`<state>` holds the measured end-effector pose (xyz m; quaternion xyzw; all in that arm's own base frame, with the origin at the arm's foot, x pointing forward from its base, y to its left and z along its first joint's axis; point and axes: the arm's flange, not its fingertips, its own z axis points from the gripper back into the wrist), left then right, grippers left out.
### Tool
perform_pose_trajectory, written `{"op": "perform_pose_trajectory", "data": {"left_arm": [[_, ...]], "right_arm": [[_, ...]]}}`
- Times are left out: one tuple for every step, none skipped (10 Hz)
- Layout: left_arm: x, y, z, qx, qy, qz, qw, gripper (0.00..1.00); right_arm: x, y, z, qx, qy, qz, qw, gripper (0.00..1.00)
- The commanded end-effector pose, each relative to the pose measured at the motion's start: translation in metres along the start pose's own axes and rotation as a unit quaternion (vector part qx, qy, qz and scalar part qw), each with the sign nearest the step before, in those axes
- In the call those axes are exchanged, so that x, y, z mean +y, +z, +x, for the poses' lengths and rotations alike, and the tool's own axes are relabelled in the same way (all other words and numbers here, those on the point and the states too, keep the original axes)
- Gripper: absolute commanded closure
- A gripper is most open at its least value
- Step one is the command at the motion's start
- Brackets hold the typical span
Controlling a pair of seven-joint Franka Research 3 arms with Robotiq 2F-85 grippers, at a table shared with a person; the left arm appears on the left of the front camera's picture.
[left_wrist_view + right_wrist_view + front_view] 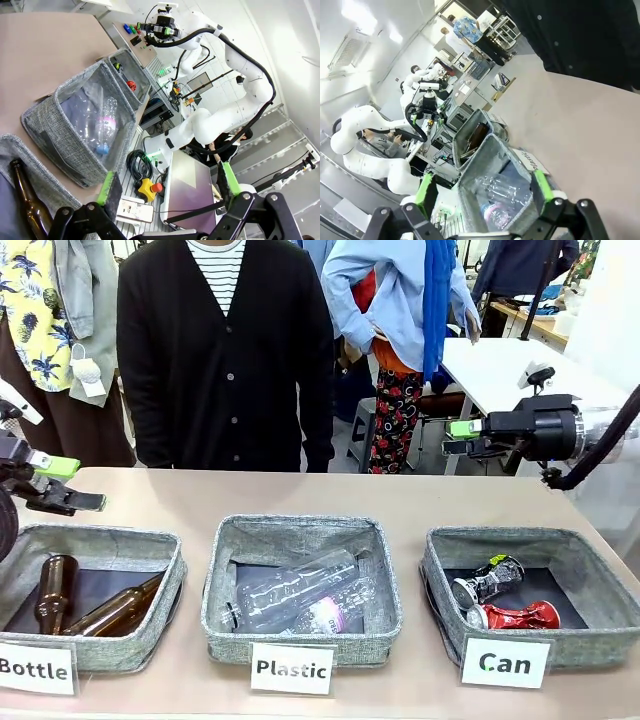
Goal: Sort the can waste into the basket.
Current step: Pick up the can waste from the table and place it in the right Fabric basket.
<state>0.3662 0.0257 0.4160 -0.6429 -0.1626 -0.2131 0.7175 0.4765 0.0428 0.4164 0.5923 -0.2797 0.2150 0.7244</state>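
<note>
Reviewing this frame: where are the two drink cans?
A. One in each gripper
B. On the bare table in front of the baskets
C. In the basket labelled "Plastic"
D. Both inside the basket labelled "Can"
D: the red can and the black can both lie inside the Can basket, and both grippers are open and empty.

A smooth beige rectangular table carries three grey woven-fabric baskets in a row: "Bottle", "Plastic", "Can".
</note>
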Motion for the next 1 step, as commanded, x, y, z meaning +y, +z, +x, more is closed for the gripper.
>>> {"op": "perform_pose_trajectory", "data": {"left_arm": [[-0.0025, 0.0008, -0.0011, 0.001, 0.003, -0.002, 1.0, 0.0]], "right_arm": [[0.0027, 0.0005, 0.0037, -0.001, 0.005, -0.003, 1.0, 0.0]]}}
